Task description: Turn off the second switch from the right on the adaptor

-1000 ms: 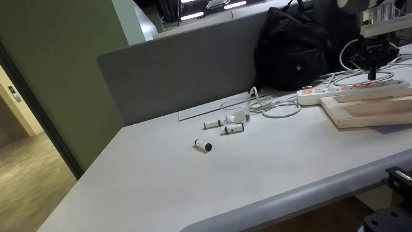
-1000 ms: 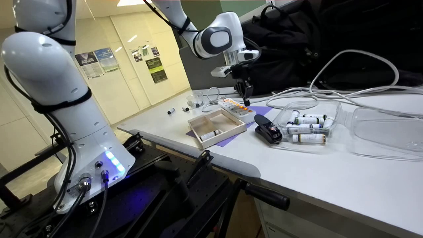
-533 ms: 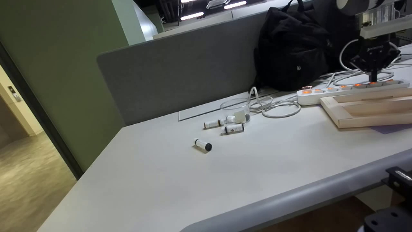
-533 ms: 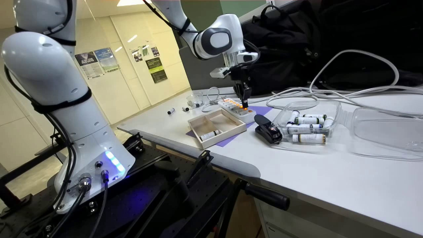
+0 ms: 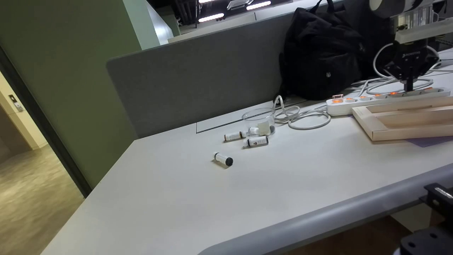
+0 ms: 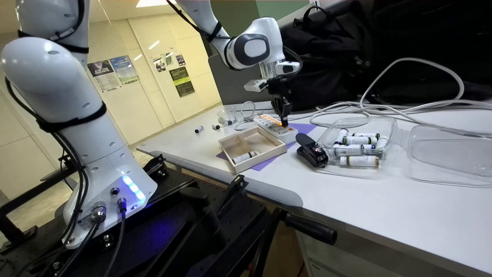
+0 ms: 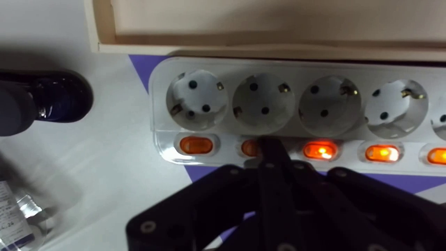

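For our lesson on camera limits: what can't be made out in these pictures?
Wrist view: right part of the second switch from the left, hidden by the gripper; contact unclear.
Wrist view: right-hand end of the adaptor, cut off by the picture's edge.
In an exterior view: lettering on the vials, too small.

The white tabletop [image 5: 159, 198] has a rounded grey front edge [image 5: 336, 217]. At the rear edge: black fabric backpack [image 5: 320, 56], with white cables [image 5: 308, 129] beside it. Toward the left edge: clear round cup [image 5: 250, 123]; three small white cylindrical bottles [image 5: 256, 141], each on its side. Farther right: flat purple sheet [image 6: 265, 163], lying partly beneath a long white plastic power strip [image 5: 382, 100] and, nearer the front edge, a pale wooden box [image 5: 414, 133]. Farther still from the left edge: glossy black stapler-like device [image 6: 313, 154], just beside an open clear plastic container [image 6: 363, 125].
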